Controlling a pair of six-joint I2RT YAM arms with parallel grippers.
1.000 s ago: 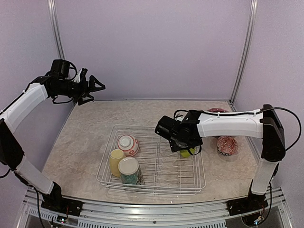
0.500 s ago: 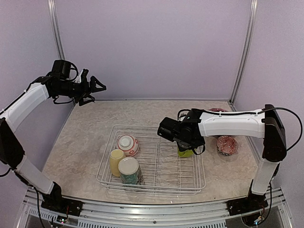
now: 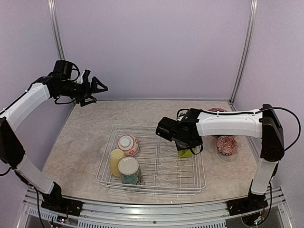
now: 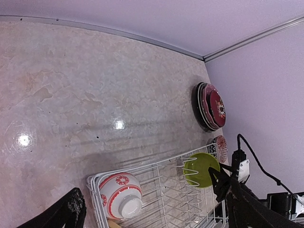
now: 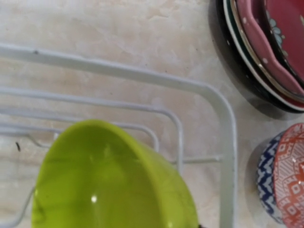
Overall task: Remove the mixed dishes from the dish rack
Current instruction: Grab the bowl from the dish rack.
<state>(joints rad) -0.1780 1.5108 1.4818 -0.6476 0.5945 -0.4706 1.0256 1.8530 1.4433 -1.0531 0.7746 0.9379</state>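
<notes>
Low over rack (image 5: 230,142), right tool (image 3: 187,149) — lime-green bowl (image 5: 109,180)

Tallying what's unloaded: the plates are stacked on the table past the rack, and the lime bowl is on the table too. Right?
Not quite: the lime bowl is in the rack, at its far right corner, as the left wrist view shows. The plates are stacked on the table past it.

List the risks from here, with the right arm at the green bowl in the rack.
1. The green bowl leans against the rack's wires; lifted askew, it may snag and drag the rack.
2. Its glossy surface could slip from the jaws.
3. The patterned bowl and plate stack sit just outside that corner; a low swing out might hit them.
</notes>
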